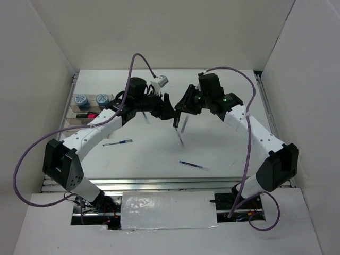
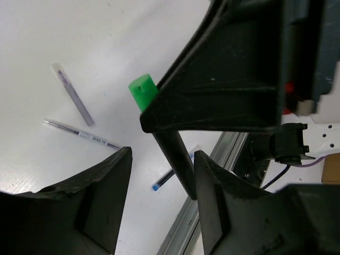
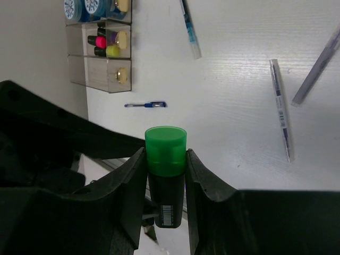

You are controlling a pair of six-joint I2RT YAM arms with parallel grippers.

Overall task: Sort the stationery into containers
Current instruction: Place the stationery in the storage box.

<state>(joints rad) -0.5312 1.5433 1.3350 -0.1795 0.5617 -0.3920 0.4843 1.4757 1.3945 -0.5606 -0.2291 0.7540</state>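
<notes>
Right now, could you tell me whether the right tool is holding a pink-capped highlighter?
No, the highlighter clamped in the right tool has a green cap.

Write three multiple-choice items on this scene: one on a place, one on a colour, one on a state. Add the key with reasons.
1. Where on the table does the organizer box stand?
A. In the centre. B. At the far left side. C. At the near right corner.

2. What colour is the cap of the highlighter in the right gripper?
A. Pink. B. Yellow. C. Green.

3. How is the left gripper?
A. Open. B. Shut on a pen. C. Shut on a tub.

Key:
1 B: the top view shows it at the table's left edge, toward the far end.
2 C: the right wrist view shows a green cap clamped there.
3 A: the left wrist view shows its jaws apart, gripping nothing.
</notes>
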